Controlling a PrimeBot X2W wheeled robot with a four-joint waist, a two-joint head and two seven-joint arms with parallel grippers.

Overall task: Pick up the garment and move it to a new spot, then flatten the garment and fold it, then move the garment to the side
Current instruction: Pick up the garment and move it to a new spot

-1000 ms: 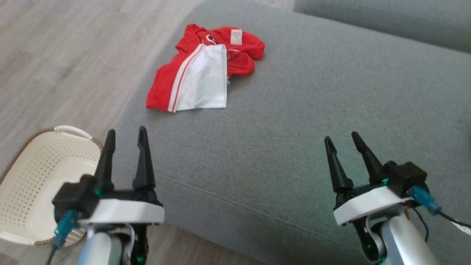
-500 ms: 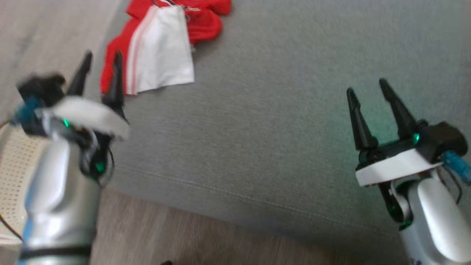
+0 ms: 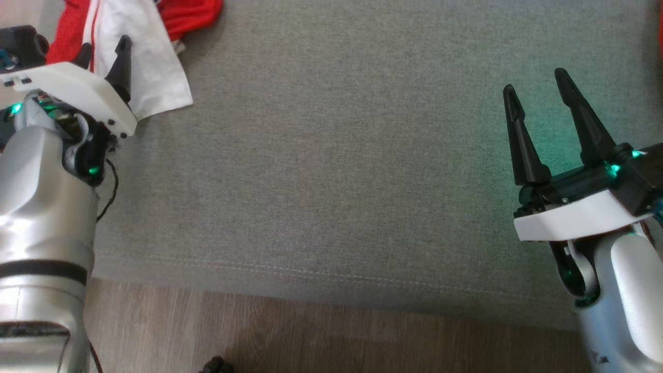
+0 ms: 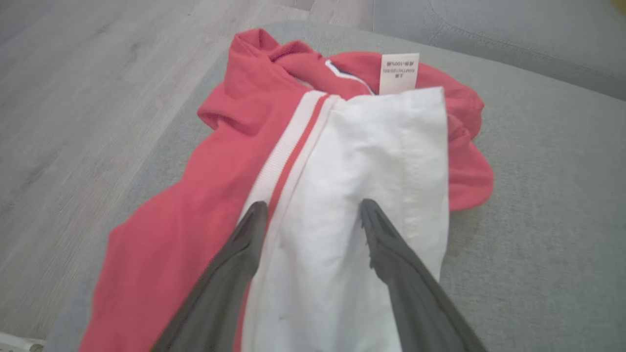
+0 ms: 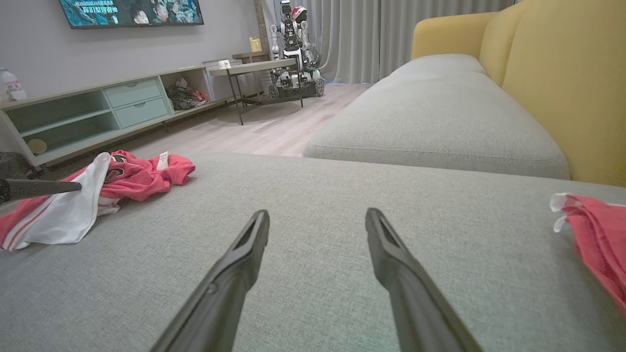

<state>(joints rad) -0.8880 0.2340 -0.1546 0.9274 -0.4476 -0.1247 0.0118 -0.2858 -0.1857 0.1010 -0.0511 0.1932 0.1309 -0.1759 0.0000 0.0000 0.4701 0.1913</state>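
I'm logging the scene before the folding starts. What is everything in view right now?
garment: one, red with a white panel, crumpled on the near cushion, robot's left
second cloth: one, red, same cushion, far right
seat cushions: two, grey, side by side
backrest: one, yellow, behind the cushions
floor: pale wood, before the sofa
cabinet: one, pale green, along the wall
television: one, above the cabinet
table: one, pale, past the cabinet
other robot: one, by the curtains
left gripper: dark, open, at the garment's white panel
right gripper: dark, open, over bare cushion
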